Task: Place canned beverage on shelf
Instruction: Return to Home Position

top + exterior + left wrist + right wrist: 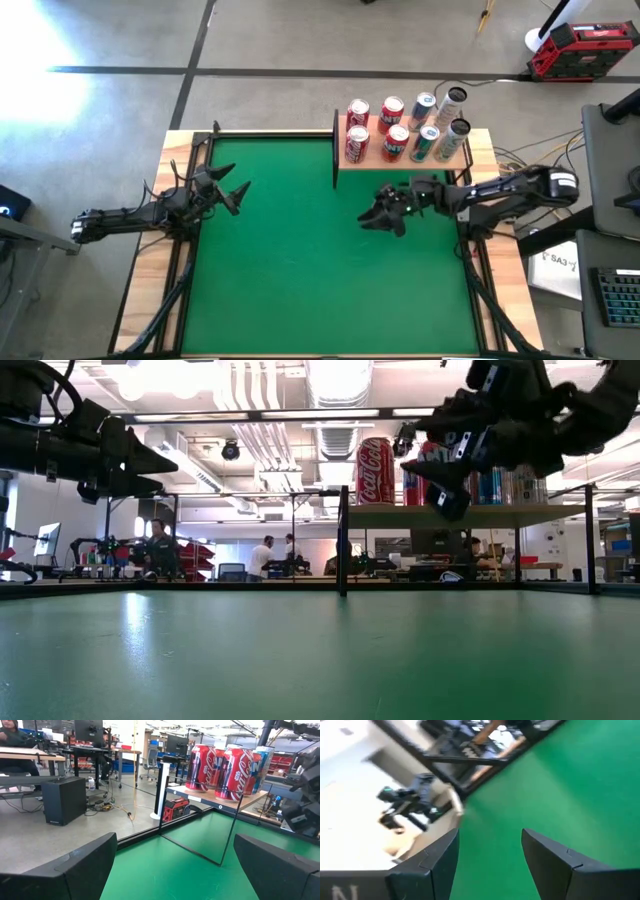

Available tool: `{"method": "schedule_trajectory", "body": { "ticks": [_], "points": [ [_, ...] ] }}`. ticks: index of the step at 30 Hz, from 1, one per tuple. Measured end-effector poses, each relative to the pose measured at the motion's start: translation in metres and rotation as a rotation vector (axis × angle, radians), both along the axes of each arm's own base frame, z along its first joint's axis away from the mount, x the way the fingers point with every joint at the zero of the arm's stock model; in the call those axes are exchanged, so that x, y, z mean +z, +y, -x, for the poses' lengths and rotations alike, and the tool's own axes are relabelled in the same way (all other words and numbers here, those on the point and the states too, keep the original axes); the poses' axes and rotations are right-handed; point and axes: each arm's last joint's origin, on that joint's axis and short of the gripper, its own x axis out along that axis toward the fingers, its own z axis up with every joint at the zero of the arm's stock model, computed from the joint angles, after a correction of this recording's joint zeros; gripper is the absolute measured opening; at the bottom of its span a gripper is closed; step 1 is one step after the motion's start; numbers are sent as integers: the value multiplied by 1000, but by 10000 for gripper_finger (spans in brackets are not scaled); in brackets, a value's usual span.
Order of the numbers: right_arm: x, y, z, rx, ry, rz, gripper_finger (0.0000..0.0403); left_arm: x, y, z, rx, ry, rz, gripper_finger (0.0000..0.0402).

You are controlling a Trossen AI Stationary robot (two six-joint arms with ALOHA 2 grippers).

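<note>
Eight cans stand in two rows on the shelf at the far right of the green table, the red-and-white ones toward its left end. From my remote station I see the right gripper hanging above the felt just in front of the shelf, fingers half open and gripping nothing. The left gripper, opened wider and also empty, hovers near the table's far left corner, well apart from the shelf.

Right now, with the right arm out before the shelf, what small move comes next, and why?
Probably draw the right gripper back toward its own side: it hangs half open and empty, and all visible cans stand on the shelf. The left gripper sits at left.
</note>
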Motion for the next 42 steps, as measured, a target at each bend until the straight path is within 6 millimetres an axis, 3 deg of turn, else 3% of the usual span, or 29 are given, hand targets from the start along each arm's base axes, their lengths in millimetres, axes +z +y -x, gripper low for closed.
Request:
{"method": "schedule_trajectory", "body": {
  "ticks": [6,13,17,20,29,36,42],
  "points": [
    [-24,-3,10,-28,-14,-108,205,0,0,0,0,0,0,386],
    [-26,-2,16,-45,-14,-162,205,0,0,0,0,0,0,386],
    [-26,-9,14,-174,-16,-155,205,0,0,0,0,0,0,386],
    [-24,-9,12,-168,-20,-149,205,0,0,0,0,0,0,386],
    [-1,2,7,-62,-261,249,205,0,0,0,0,0,0,386],
    [-1,5,24,-39,-307,322,205,0,0,0,-1,0,0,386],
    [-3,11,42,-149,-294,372,205,0,0,0,0,0,0,386]
  ]
}}
